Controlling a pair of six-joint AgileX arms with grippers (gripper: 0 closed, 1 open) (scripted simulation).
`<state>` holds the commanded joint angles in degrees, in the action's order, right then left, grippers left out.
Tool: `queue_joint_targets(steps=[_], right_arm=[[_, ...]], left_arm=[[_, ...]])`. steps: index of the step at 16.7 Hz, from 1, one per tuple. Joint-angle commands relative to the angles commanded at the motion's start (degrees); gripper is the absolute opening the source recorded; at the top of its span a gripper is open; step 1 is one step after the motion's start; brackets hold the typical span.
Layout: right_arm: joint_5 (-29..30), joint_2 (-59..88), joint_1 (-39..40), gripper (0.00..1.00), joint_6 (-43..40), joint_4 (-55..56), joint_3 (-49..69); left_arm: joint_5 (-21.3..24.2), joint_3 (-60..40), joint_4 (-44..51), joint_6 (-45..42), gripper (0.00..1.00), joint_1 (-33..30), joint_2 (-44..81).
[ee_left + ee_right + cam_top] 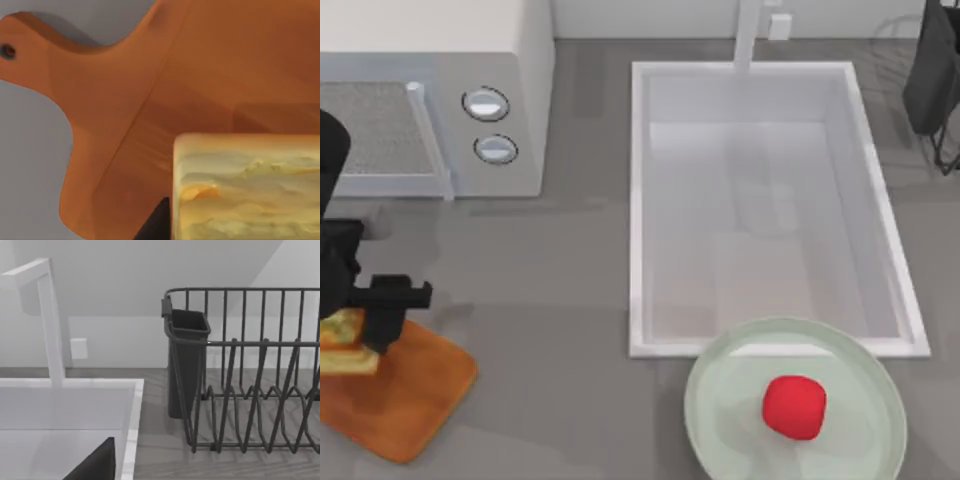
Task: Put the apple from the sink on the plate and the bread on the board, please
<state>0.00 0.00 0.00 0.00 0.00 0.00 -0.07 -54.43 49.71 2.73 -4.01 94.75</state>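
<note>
The red apple point(794, 407) lies on the pale green plate point(720, 400) at the front right, just in front of the white sink point(642, 200). At the front left, the wooden board point(415, 400) lies flat, with its handle toward the table edge. My left gripper point(355, 325) hangs over the board's far left part, shut on the bread point(342, 342). In the left wrist view the yellow bread point(245, 190) sits close above the board point(200, 75), and one dark finger point(155, 222) presses against its side. My right gripper point(932, 80) is parked at the far right, open.
A white microwave point(510, 60) with two knobs stands at the back left. The faucet post point(747, 35) rises behind the sink. A dark wire dish rack point(250, 380) with a cutlery cup point(187, 360) stands at the back right, beside the right arm.
</note>
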Motion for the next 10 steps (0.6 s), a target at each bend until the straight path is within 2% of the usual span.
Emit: queue_joint_targets(steps=[9,10], right_arm=[[0.0,0.0,0.0,1.00,0.0,0.0,0.0],[0.0,0.0,0.0,1.00,0.0,0.0,0.0]], left_arm=[[-0.1,2.3,-3.9,0.0,0.00,0.0,1.6],[-0.1,2.3,-3.9,0.0,0.08,0.0,1.6]])
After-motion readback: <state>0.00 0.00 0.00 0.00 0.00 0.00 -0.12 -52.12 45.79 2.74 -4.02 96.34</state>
